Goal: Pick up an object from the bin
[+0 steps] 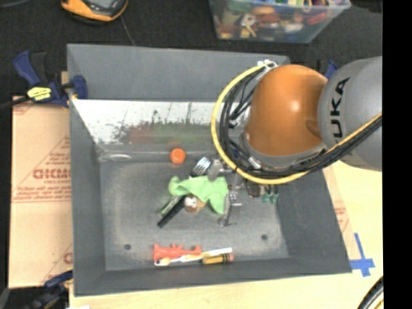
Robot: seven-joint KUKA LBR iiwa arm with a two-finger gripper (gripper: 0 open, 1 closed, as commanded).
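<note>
Orange wrist cover (283, 111) hides much of our gripper (228, 211); we cannot tell its opening state beside the crumpled green cloth (199, 188).

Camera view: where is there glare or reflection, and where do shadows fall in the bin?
In the camera view, the grey metal bin's sloped back wall catches a pale sheen with dark streaky reflections; the robot's rounded orange wrist cover shows a soft highlight on top; the floor under the arm, right of the crumpled green cloth, looks darker.
</note>
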